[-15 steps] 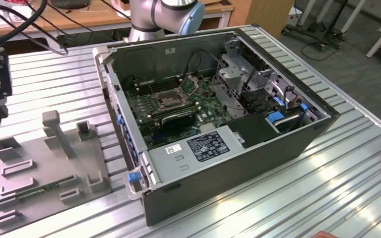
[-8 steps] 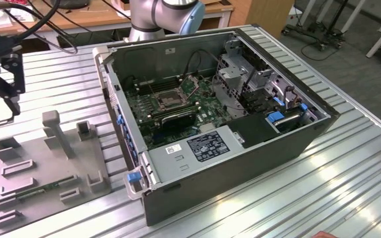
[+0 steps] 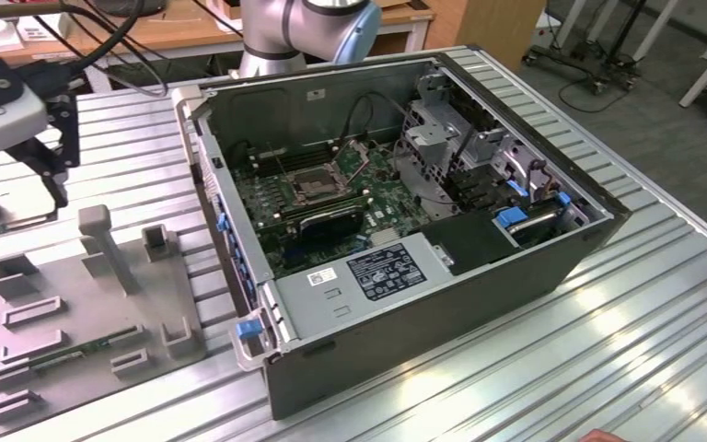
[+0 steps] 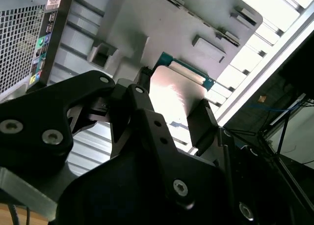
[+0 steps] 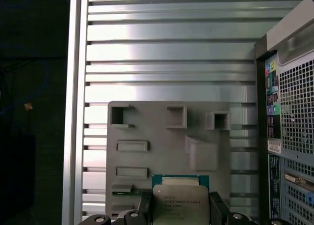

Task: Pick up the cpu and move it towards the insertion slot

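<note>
The gripper (image 3: 16, 198) hangs at the exterior view's left of the open computer case (image 3: 477, 276), over the far end of a grey fixture plate (image 5: 157, 136). Its black fingers (image 5: 145, 204) are clenched on two opposite edges of the cpu (image 5: 179, 198).

In the first wrist view the chip's flat silver lid carries several lines of fine dark print, and a thin green rim frames it. In the second wrist view the lid glares almost white. In the exterior view the chip is hard to make out between the fingers.

The cpu is lifted clear of the plate and well apart from the insertion slot (image 3: 317, 184), a square silver frame with a dark centre. The slot sits in the green circuit board (image 3: 268, 216) inside the case.

The plate is matte grey, with raised blocks and rectangular pockets. A narrow green strip, probably a memory stick (image 3: 84, 348), lies in one pocket at its near end.

The case is black outside and bare metal inside. A black-and-white printed sticker (image 3: 385, 267) lies on the silver box at its near end, and a blue latch (image 3: 249, 329) sits at the corner. In the first wrist view its back panel shows a perforated grille (image 5: 297, 102) beside small coloured ports. Everything rests on a ribbed aluminium table (image 5: 171, 38).
</note>
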Tool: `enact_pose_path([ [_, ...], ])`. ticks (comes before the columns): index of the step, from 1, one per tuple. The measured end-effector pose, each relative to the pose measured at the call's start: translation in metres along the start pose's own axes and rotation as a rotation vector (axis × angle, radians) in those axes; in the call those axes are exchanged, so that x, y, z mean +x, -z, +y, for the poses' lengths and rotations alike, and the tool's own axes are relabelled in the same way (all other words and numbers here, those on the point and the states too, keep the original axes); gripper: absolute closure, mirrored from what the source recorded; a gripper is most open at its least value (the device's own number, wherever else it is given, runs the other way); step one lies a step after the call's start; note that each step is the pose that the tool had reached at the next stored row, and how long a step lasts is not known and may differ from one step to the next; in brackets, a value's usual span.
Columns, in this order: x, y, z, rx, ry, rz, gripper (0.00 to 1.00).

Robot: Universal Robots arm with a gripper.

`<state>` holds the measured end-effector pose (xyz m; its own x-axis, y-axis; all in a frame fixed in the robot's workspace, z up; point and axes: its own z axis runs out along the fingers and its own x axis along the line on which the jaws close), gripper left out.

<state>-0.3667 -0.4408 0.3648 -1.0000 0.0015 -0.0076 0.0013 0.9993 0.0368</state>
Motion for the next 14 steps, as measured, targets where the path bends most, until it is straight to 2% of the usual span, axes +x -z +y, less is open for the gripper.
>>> enact_pose_path([
  [14,-0.0401,-0.0003,0.0001,0.0000,0.000,0.0000,0.46],
])
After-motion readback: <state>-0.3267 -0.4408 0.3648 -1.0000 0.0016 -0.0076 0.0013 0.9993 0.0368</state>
